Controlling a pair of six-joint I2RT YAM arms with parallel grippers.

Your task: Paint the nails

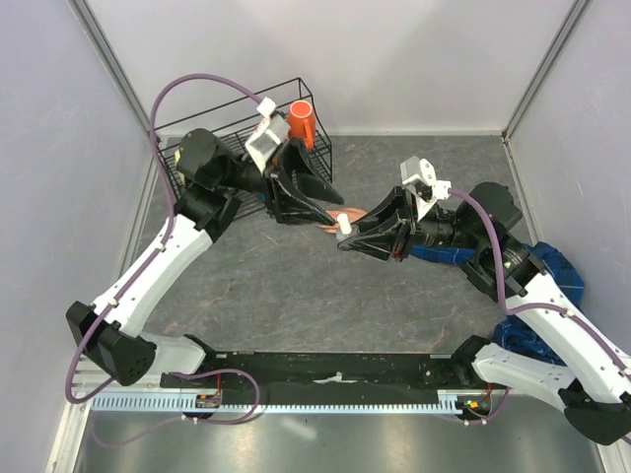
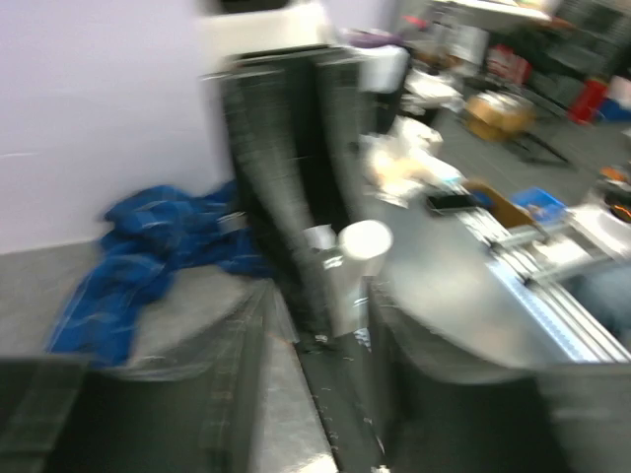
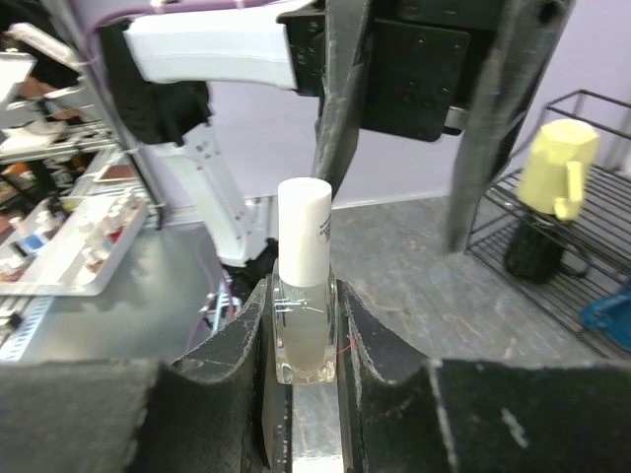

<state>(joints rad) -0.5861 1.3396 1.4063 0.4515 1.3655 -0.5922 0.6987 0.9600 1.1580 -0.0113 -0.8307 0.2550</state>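
Observation:
My right gripper (image 1: 347, 239) (image 3: 302, 340) is shut on a small clear bottle (image 3: 301, 315) with a white cap (image 1: 343, 223) (image 3: 304, 227) and holds it upright above the table. My left gripper (image 1: 335, 211) is open. Its fingers (image 3: 337, 108) point level towards the cap, apart and just short of it. In the blurred left wrist view the cap (image 2: 363, 241) stands just beyond my open left gripper (image 2: 315, 414). A sliver of the peach-pink fake hand (image 1: 326, 229) shows under the grippers. Its nails cannot be made out. The blue plaid sleeve (image 1: 436, 255) runs under my right arm.
A black wire rack (image 1: 326, 150) stands at the back left with an orange mug (image 1: 302, 120) on it; the rack and a yellow mug show at the right of the right wrist view (image 3: 557, 163). Crumpled blue cloth (image 1: 554, 274) (image 2: 148, 256) lies at the right. Pale walls enclose the table.

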